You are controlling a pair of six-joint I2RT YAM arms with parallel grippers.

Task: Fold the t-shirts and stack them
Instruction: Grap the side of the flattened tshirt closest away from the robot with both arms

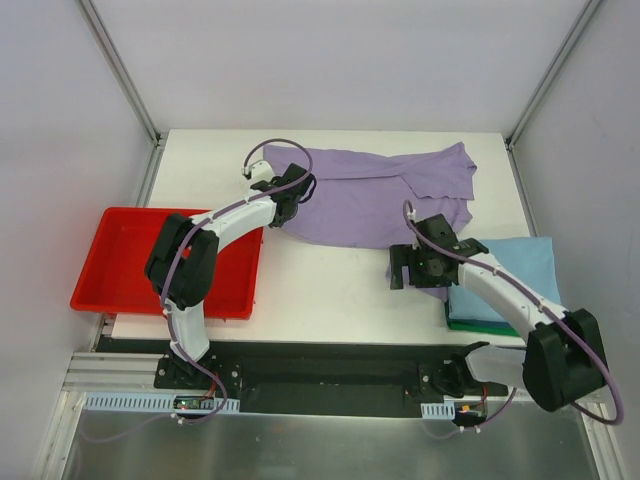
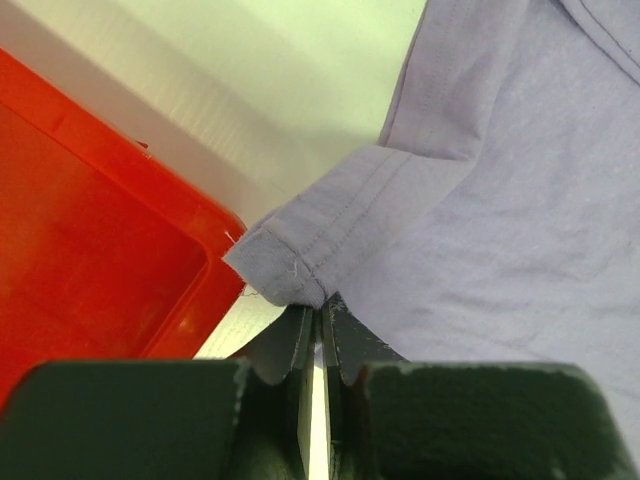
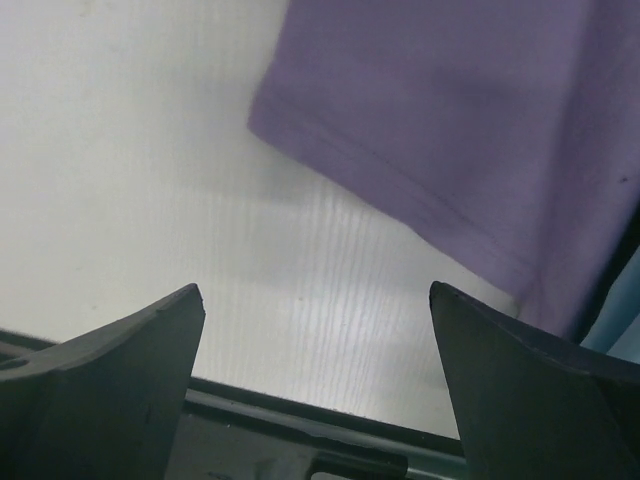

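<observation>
The lavender t-shirt [image 1: 385, 195] lies spread and rumpled across the back middle of the table. My left gripper [image 1: 291, 205] is shut on its left sleeve hem, seen in the left wrist view [image 2: 285, 265] pinched at the fingertips [image 2: 318, 312]. My right gripper [image 1: 402, 268] is open and empty above bare table, just beside the shirt's lower right edge [image 3: 480, 130]. The light blue t-shirt [image 1: 515, 270] lies folded on the folded dark green t-shirt [image 1: 480, 326] at the right edge, partly under my right arm.
A red plastic tray [image 1: 120, 262] sits at the left, overhanging the table's left edge; it also shows in the left wrist view [image 2: 90, 240]. White walls and metal posts enclose the table. The table's front edge [image 3: 300, 410] lies just below the right fingers.
</observation>
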